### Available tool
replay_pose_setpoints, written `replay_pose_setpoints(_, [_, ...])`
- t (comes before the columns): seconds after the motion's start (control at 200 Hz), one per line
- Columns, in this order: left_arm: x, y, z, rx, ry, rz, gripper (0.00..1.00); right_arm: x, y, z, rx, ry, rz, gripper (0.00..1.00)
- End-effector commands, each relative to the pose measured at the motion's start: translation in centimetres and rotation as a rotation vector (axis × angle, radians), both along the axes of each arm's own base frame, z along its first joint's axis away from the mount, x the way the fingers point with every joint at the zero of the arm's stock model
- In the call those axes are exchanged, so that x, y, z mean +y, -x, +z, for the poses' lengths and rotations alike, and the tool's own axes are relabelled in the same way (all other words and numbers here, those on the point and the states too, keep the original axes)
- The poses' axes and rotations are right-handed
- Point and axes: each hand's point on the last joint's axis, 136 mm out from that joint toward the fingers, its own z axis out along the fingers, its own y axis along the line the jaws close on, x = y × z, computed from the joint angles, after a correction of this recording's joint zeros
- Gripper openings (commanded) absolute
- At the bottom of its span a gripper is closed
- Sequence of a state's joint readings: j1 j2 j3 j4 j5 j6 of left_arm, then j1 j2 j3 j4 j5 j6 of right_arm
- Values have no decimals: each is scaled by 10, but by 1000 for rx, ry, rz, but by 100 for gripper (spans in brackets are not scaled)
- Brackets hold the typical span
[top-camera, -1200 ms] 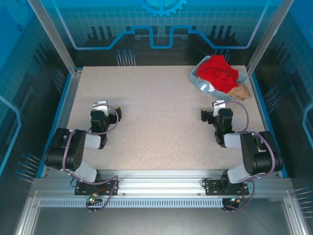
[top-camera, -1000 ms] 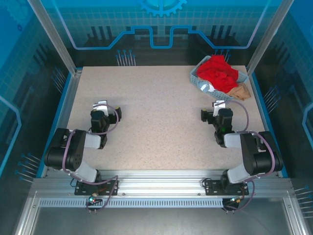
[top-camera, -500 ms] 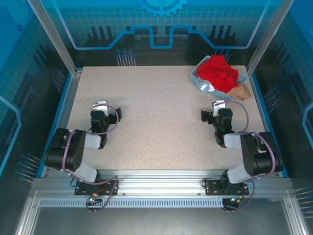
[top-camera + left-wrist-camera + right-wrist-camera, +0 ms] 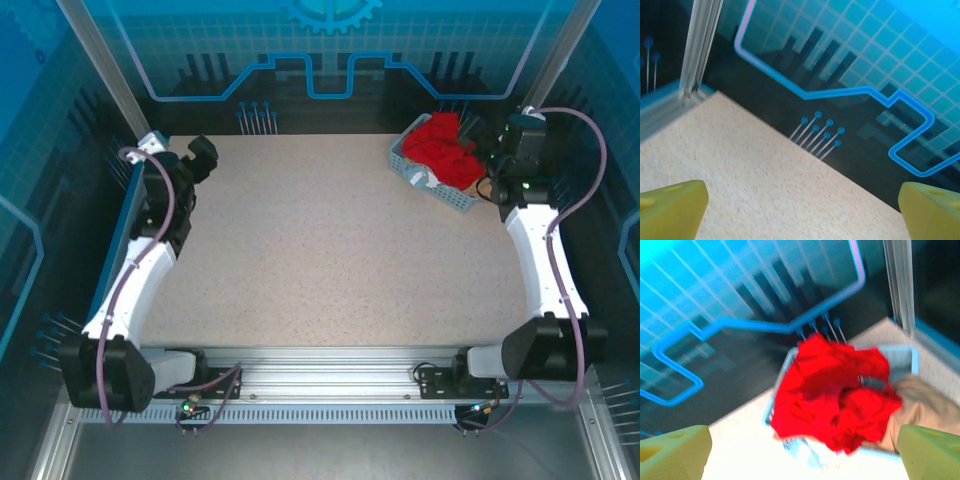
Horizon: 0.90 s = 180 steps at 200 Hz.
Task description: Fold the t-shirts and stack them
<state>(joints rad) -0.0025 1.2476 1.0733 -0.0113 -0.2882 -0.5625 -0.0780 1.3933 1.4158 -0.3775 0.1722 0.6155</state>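
My red t-shirts, a soft crumpled heap in the pale-blue lattice basket; left gripper and right gripper both spread wide.

red t-shirts motion-blurred, basket partly buried

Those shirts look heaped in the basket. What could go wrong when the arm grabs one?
The red t-shirt lies crumpled against a tan cloth, so the open right gripper might pinch both. The basket sits at the far corner of the table; a snagged pull could drag or tip it.
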Motion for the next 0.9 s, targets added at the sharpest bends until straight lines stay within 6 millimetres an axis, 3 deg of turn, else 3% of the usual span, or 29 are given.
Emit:
replay_pose_setpoints(0.0, [-69, -1, -74, 336, 209, -214, 99, 11, -2, -83, 307, -222, 52, 93])
replay_pose_setpoints(0.185, [-154, -4, -56, 316, 199, -471, 99, -1, -53, -119, 359, -381, 116, 82])
replay_pose_setpoints(0.265, [-178, 0, -52, 312, 218, -539, 98, -10, -66, -136, 400, -394, 97, 81])
replay_pose_setpoints(0.38, [-200, 9, -48, 308, 231, -598, 96, -13, -93, -143, 362, -416, 125, 74])
replay_pose_setpoints(0.52, [-211, 18, -47, 321, 239, -626, 93, -12, -115, -140, 330, -426, 145, 63])
replay_pose_setpoints(0.735, [-211, 29, -40, 315, 236, -629, 91, -5, -125, -129, 297, -429, 142, 57])
replay_pose_setpoints(0.895, [-211, 30, -38, 321, 219, -639, 88, 2, -133, -151, 364, -452, 130, 43])
